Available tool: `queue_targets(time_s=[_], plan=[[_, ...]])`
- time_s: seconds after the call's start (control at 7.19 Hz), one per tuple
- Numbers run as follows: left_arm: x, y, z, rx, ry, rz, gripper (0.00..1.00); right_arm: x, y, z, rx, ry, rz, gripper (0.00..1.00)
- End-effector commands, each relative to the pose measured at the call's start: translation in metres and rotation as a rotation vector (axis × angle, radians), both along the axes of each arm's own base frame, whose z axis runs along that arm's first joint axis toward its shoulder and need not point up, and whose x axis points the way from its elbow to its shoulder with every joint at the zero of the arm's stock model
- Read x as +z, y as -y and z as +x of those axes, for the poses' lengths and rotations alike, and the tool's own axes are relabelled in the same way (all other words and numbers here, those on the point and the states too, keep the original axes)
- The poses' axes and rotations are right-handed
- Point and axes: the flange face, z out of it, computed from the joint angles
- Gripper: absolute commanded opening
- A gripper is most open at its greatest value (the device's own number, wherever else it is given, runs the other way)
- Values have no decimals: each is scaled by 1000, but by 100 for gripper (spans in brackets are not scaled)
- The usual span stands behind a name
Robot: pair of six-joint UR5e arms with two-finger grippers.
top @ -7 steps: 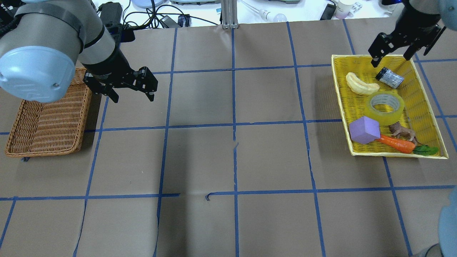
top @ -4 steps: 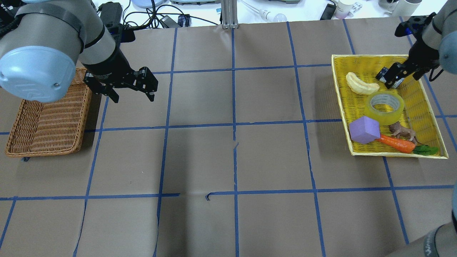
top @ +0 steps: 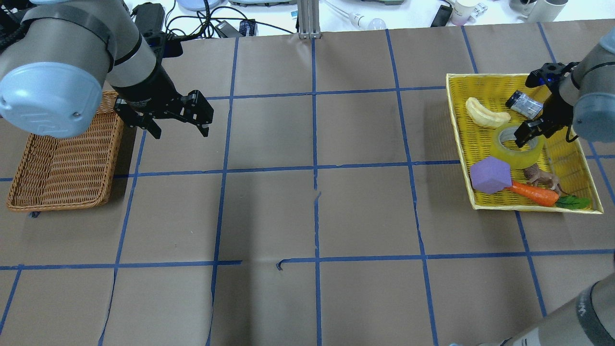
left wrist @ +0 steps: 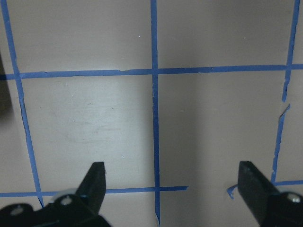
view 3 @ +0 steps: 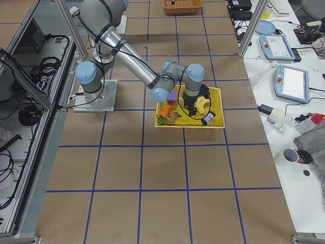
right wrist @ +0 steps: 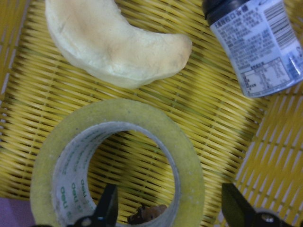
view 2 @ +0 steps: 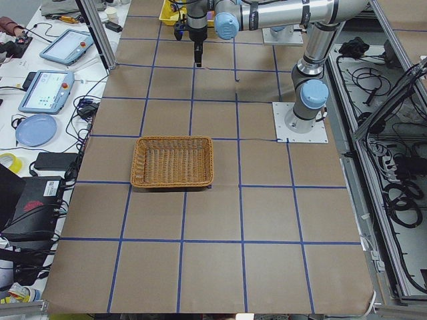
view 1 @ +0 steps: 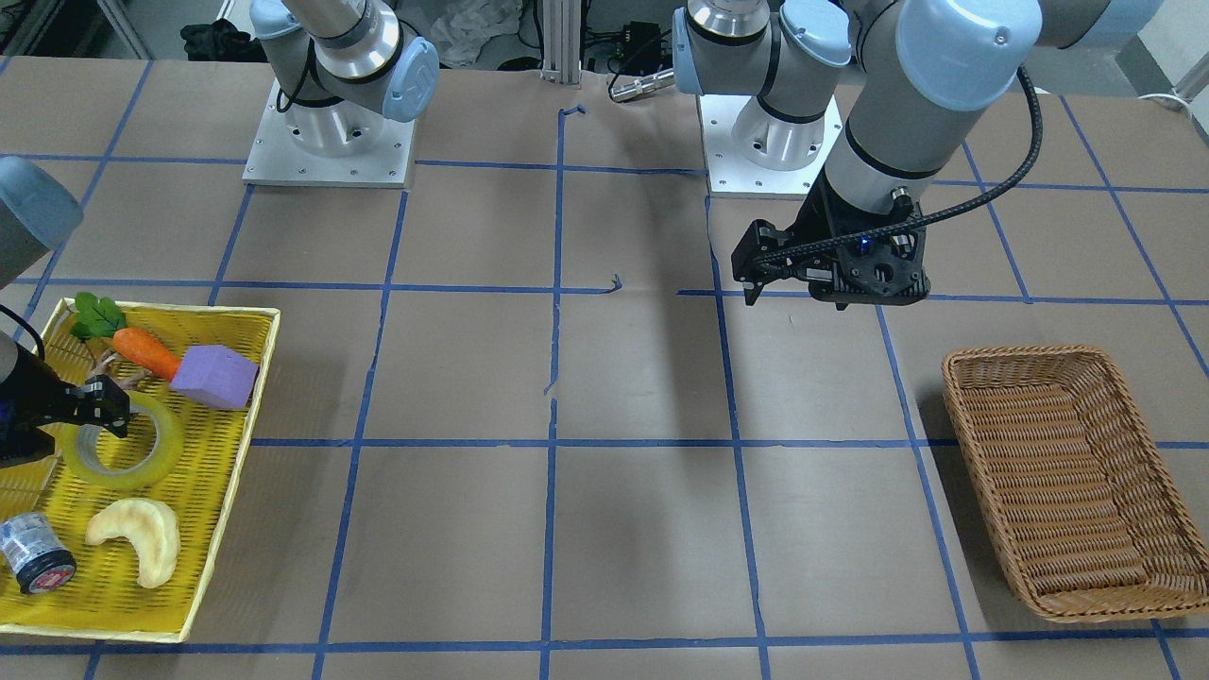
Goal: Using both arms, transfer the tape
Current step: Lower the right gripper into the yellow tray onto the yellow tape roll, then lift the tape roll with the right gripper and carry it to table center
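The yellow tape roll point(top: 516, 158) lies flat in the yellow tray point(top: 480, 79) at the right. It also shows in the front view point(view 1: 165, 453) and fills the right wrist view point(right wrist: 184, 156). My right gripper point(top: 526, 132) point(right wrist: 170, 208) is open and low over the roll. One finger is still above the ring's hole and the other is outside its wall. My left gripper point(top: 180, 130) point(left wrist: 173, 175) is open and empty above bare table, beside the wicker basket point(top: 62, 158).
The tray also holds a pale crescent-shaped bread point(top: 485, 114), a small silver can point(top: 524, 103), a purple block point(top: 490, 175), a carrot point(top: 533, 192) and a brown toy animal point(top: 543, 178). Brown paper with blue tape lines covers the table.
My right gripper has moved from the tray's far edge, past the silver can, down over the tape roll. The left arm has not moved.
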Motion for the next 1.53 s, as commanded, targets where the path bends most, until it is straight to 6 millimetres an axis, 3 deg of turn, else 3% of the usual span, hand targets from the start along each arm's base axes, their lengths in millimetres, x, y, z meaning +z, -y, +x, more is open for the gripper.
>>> queue_targets(time_s=[0.0,0.14,0.42,0.7,0.83,0.97,1.11,1.39], plan=[[0,0,0,0,-1,0,100,-11,4,-5,-3,-5,1,32],[0,0,0,0,-3,0,100,-11,4,-5,-9,-5,-1,3],[-1,1,0,0,-4,2,100,11,12,-9,-23,-21,-29,0],[-1,1,0,0,-4,2,100,72,27,-2,-36,-26,-81,0],[-1,1,0,0,-3,2,100,102,36,23,-31,-20,-105,0],[-1,1,0,0,0,2,100,128,48,84,-29,1,-136,0],[-1,0,1,0,5,2,100,138,56,155,-79,26,-148,0],[-1,0,1,0,8,2,100,133,53,265,-214,107,-150,0]])
